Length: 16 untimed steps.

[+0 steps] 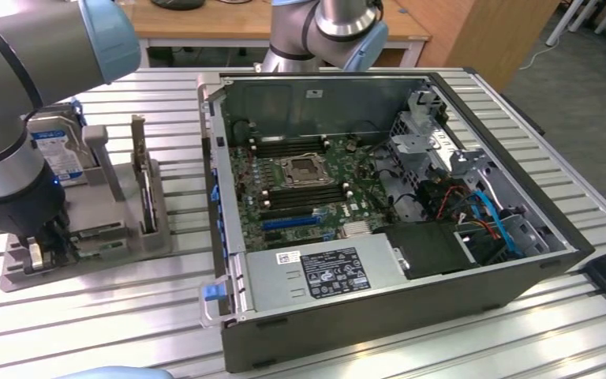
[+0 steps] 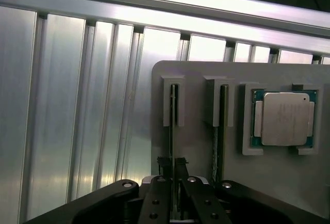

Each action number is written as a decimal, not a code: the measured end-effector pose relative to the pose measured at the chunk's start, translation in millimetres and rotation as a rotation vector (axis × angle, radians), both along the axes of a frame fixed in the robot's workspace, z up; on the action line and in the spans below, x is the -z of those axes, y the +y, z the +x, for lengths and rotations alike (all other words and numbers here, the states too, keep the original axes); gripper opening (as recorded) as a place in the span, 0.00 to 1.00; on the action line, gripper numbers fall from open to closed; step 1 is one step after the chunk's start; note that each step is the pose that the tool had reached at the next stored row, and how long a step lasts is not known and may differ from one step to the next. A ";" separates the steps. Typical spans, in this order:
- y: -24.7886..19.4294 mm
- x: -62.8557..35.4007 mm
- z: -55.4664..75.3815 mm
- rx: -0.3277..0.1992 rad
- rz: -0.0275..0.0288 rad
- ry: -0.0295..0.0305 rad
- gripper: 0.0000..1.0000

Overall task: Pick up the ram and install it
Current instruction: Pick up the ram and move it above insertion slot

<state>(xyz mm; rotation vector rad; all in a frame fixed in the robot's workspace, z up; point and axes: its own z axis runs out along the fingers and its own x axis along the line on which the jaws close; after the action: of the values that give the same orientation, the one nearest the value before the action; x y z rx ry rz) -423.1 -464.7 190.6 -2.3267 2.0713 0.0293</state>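
The ram (image 2: 172, 131), seen edge-on as a thin green strip, stands on its long edge in a slot of a grey holder (image 2: 196, 146). Its far end is seated between two raised grey posts. The pincer (image 2: 174, 175) is narrow, one black finger against each face of the ram near its closer end, and the ram remains seated in its slot. A second stick (image 2: 221, 126) stands on edge in the parallel slot just beside it. Beyond that stick, a square silver-topped CPU (image 2: 284, 118) lies flat in its own recess of the holder. The holder rests on a ribbed aluminium table (image 2: 77, 105). In the exterior view the arm (image 1: 9, 118) reaches down at the exterior view's left, with the pincer (image 1: 42, 254) low over the near end of the holder. A blue-labelled hard drive (image 1: 56, 150) stands upright behind it. To the exterior view's right, well apart from the holder, an open computer case (image 1: 387, 316) lies on the table (image 1: 124, 316). It exposes a green motherboard (image 1: 293, 189) with its central socket (image 1: 301, 167) and a labelled power supply (image 1: 324, 272).
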 end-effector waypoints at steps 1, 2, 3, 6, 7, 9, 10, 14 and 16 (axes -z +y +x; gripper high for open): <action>0.0 -0.2 0.0 0.000 0.0002 -0.0001 0.14; 0.0 -0.8 0.0 0.000 0.0004 -0.0001 0.14; 0.0 -1.9 0.0 0.000 0.0010 -0.0001 0.14; 0.0 -6.6 0.0 0.000 0.0035 0.0000 0.14; -0.1 -8.6 0.0 0.000 0.0045 0.0000 0.14; 0.0 -13.9 0.0 0.000 0.0071 0.0000 0.14; 0.0 -16.7 0.0 0.000 0.0082 0.0000 0.14; -0.1 -27.9 0.0 0.000 0.0130 0.0000 0.14; -0.1 -33.7 0.0 0.000 0.0153 0.0000 0.14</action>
<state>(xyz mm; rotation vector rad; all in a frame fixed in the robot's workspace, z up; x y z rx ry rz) -423.1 -464.8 224.3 -2.3180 2.0635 0.0449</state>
